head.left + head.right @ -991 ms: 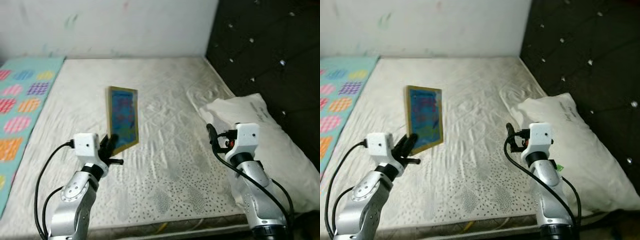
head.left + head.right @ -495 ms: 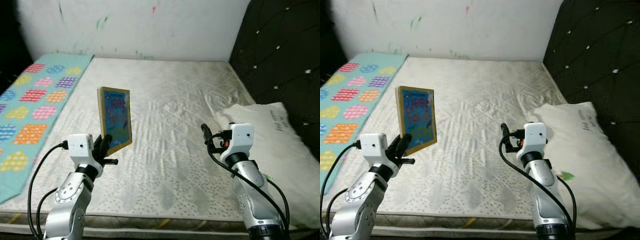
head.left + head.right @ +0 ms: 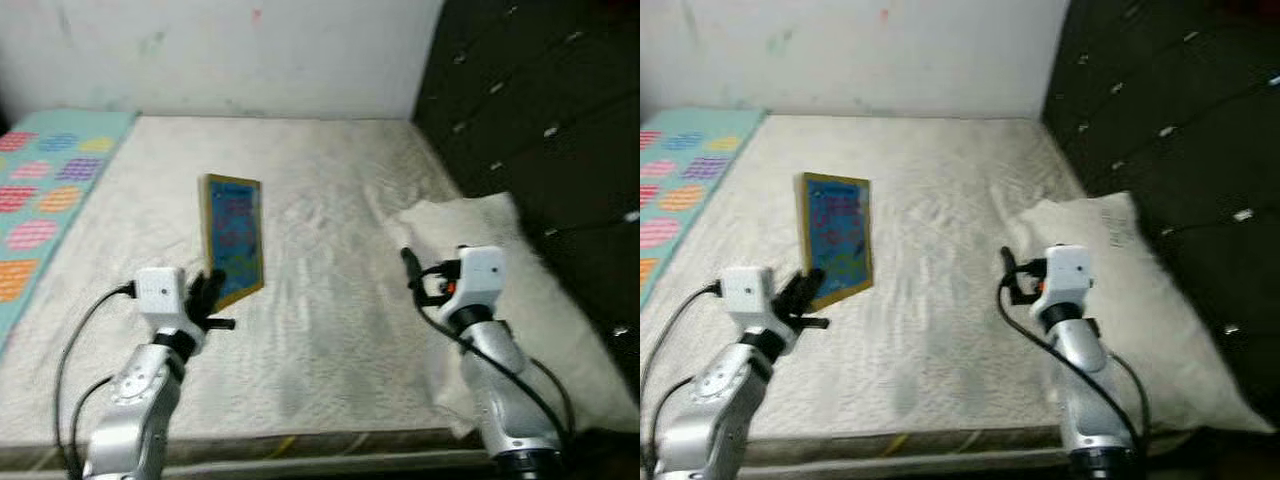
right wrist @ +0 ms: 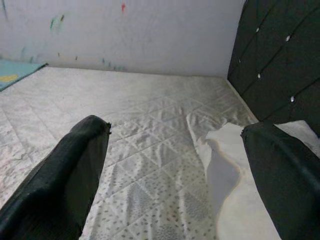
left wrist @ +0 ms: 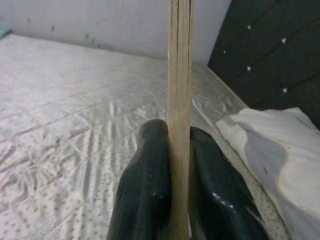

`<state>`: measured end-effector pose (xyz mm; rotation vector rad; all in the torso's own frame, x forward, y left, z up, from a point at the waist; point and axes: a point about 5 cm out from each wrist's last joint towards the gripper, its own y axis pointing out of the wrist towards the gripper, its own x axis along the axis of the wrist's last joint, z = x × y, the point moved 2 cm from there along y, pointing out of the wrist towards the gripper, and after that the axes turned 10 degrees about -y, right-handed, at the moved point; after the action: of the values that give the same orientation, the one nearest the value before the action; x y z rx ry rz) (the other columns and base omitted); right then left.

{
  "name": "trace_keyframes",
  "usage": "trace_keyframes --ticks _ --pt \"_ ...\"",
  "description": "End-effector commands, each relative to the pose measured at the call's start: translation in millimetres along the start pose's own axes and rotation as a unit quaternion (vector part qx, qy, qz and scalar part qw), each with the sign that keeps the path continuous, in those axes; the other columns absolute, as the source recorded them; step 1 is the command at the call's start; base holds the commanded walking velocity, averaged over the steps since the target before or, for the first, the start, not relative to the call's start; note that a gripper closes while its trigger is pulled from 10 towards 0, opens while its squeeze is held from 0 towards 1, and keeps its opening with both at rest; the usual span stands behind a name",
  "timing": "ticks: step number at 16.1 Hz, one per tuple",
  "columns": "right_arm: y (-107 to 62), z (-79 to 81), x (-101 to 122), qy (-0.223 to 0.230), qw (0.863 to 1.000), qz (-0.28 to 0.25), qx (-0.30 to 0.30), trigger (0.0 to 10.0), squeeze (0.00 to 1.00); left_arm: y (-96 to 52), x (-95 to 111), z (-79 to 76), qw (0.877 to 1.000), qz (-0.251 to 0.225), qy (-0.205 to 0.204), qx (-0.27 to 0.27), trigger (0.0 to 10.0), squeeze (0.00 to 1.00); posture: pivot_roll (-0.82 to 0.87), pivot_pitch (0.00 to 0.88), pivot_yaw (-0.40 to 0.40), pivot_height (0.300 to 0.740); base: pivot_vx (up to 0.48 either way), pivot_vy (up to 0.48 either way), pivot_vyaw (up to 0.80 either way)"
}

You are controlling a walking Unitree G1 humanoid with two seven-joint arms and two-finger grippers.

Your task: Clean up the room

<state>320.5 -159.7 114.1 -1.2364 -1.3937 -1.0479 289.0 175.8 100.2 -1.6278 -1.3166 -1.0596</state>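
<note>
The left gripper was clamped on the lower edge of a book, holding it upright above the mattress. In the left wrist view both fingers pressed flat against the book's two covers, the book standing edge-on between them. The right gripper was raised over the mattress near the pillow; its fingers stood wide apart and held nothing. A patterned blanket lay along the bed's left side, and the dark headboard stood on the right.

Assessment: the step in hand appeared to be carrying the book off the bed. The hold was at one low edge only, so the tall book could pivot or slip. It was judged advisable to keep the clamp firm, hold the book vertical, and move the arm slowly while the robot turned. The head views were blurred, which suggested the robot was in motion.
</note>
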Motion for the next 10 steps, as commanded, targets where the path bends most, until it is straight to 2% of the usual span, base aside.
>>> trace_keyframes --ticks 1,7,10 --pt "1.6 -7.3 3.4 -0.006 1.0 -0.005 -0.009 10.0 0.0 3.2 8.7 -7.7 1.0 -0.019 0.0 -0.017 10.0 0.0 -0.1 0.0 -0.029 0.74 0.0 -0.356 0.0" --pt "1.8 -7.8 3.1 -0.007 1.0 -0.005 -0.009 10.0 0.0 3.5 8.6 -7.7 1.0 -0.019 -0.002 -0.016 10.0 0.0 -0.1 0.0 -0.03 0.74 0.0 -0.221 0.0" --pt "1.6 -7.5 2.8 -0.006 1.0 -0.005 -0.009 10.0 0.0 3.2 8.8 -7.6 1.0 -0.022 -0.008 -0.014 10.0 0.0 -0.1 0.0 -0.03 0.74 0.0 0.0 0.0"
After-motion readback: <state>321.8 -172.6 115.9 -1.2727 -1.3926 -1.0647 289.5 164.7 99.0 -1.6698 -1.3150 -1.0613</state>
